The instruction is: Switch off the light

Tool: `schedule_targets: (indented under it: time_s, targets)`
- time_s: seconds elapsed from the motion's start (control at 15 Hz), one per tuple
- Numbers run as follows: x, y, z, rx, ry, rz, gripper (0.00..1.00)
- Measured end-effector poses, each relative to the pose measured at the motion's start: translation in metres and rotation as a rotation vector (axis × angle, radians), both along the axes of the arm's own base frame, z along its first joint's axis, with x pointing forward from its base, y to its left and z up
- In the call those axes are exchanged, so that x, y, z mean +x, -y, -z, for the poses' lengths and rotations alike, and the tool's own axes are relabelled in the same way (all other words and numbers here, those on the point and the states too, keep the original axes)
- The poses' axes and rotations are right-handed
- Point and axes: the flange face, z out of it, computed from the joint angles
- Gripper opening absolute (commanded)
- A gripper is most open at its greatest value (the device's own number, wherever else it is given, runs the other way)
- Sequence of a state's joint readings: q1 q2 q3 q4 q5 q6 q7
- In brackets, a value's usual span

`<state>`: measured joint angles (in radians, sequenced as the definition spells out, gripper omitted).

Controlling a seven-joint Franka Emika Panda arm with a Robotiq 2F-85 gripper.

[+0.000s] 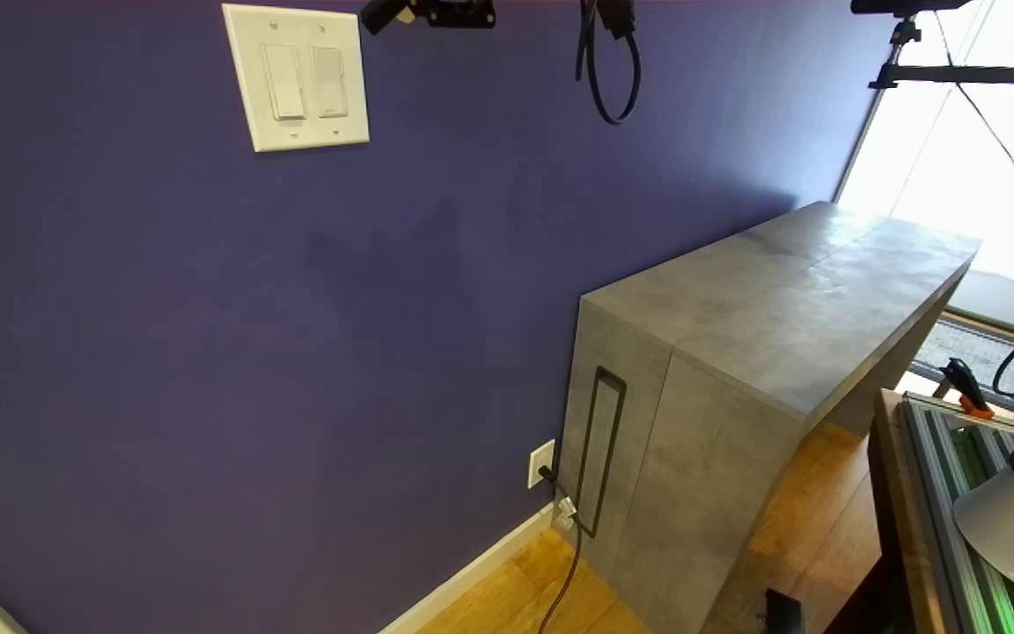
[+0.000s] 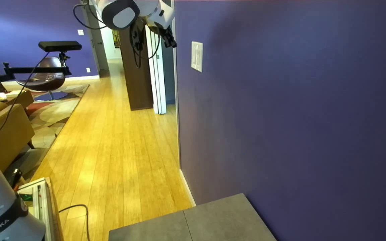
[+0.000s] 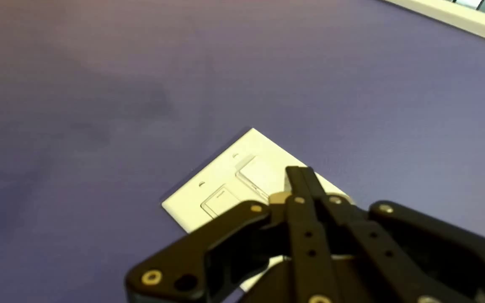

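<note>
The light itself is out of view. Its switch plate (image 1: 306, 132) is white, with two tall rocker paddles side by side, on the purple wall. It also shows in an exterior view (image 2: 197, 57) and in the wrist view (image 3: 192, 205), partly hidden behind my gripper there. My gripper (image 3: 300, 169) is shut and empty, its black fingertips together in front of the plate and overlapping its edge in the wrist view. In an exterior view my gripper (image 1: 377, 16) is right of the plate's top corner. In an exterior view the gripper (image 2: 171, 43) looks apart from the plate. Contact does not show.
A grey desk (image 1: 736, 291) stands along the wall below and beside the switch. A small white socket (image 1: 540, 462) with a cable is low on the wall. A black camera on a bar (image 2: 60, 46) stands across from the wall. A doorway edge (image 2: 176, 100) is near the plate.
</note>
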<state>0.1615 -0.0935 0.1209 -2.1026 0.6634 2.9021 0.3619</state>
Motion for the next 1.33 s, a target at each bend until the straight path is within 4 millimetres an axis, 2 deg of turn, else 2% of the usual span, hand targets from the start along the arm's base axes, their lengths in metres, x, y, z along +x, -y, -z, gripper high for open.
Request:
schedule_targets:
  time_s: [0.47,0.93,1.33]
  targets:
    - [0.022,0.014,0.010,0.006,0.018,0.059,0.00]
    - [0.027,0.022,0.002,0.064,0.010,0.012,0.00]
    - [0.031,0.048,0.007,0.099,0.008,-0.027,0.01]
